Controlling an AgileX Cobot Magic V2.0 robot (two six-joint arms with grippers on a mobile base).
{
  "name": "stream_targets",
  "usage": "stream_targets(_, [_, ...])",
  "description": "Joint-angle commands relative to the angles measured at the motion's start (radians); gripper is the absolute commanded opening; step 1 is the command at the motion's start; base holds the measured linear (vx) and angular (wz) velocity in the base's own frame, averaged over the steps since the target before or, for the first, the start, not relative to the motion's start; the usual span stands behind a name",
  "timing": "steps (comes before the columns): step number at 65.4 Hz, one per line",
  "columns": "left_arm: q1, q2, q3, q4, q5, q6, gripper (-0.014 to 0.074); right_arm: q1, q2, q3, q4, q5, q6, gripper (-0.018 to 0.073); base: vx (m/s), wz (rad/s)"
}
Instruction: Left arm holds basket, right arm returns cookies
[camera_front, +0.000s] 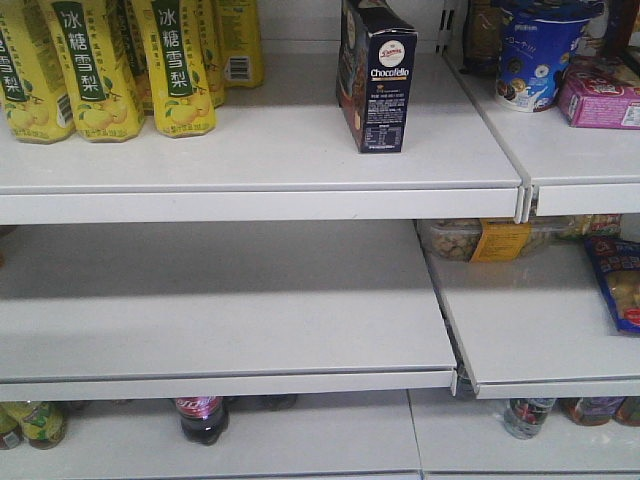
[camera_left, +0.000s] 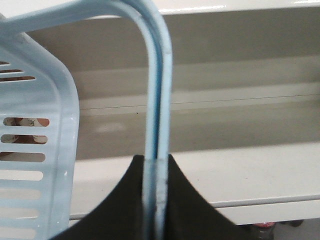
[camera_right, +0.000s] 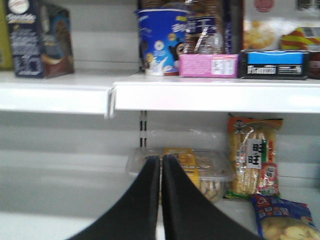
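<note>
Even overhead light; deep shadow under upper shelf (camera_front: 260, 205); glare on shelf edges; right wrist view blurred.

basket (camera_left: 40, 150) cropped at left edge

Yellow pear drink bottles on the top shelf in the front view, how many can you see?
5 at least, all at the top shelf's left end: three in a front row, at least two behind them. More may be hidden behind or out of frame.
</note>
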Motion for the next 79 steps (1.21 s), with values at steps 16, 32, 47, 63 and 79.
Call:
stream_targets(16, [0.003, -0.011, -0.027, 0.014, -0.105, 0.011, -0.0006, 0.026, -0.154, 0.067, 0.226, 0.043, -0.26, 0.0, 0.0, 0.0])
stream_targets(32, [0.003, -0.011, -0.027, 0.014, -0.105, 0.011, -0.0006, -0.061, -0.169, 0.067, 0.229, 0.117, -0.184, 0.0, 0.0, 0.0])
stream_targets(47, [0.003, -0.011, -0.027, 0.014, -0.105, 0.011, -0.0006, -0.066, -0.169, 0.067, 0.229, 0.13, -0.17, 0.0, 0.0, 0.0])
stream_targets(63, [0.003, -0.011, -0.027, 0.014, -0.105, 0.011, -0.0006, -0.066, -0.169, 0.066, 0.221, 0.133, -0.17, 0.0, 0.0, 0.0])
stream_targets(79, [0.003, -0.011, -0.027, 0.014, -0.105, 0.011, -0.0006, -0.066, -0.169, 0.066, 0.221, 0.133, -0.17, 0.0, 0.0, 0.0])
